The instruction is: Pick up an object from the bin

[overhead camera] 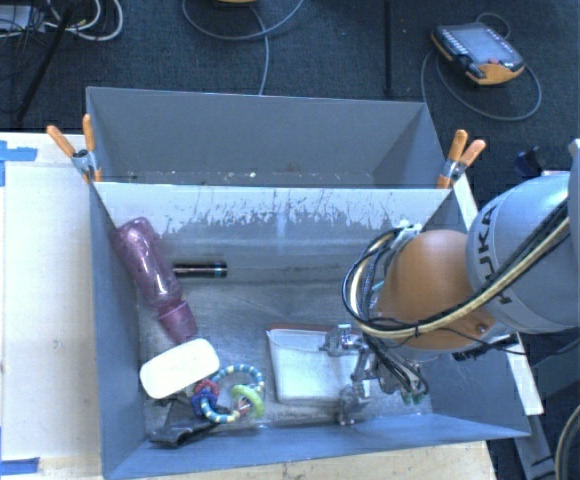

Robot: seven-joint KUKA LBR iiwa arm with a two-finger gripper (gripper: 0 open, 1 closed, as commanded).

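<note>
Gripper sits low in the near right of the bin, at the right edge of a flat pale square pad that extends left from it. Spread or closed: cannot tell. A white oval block lies further left

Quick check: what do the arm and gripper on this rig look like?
The arm is a rounded silver-grey link with dark lettering. An orange domed cover caps its wrist, looped by black and pale cables. The gripper is small, bare metal.
</note>
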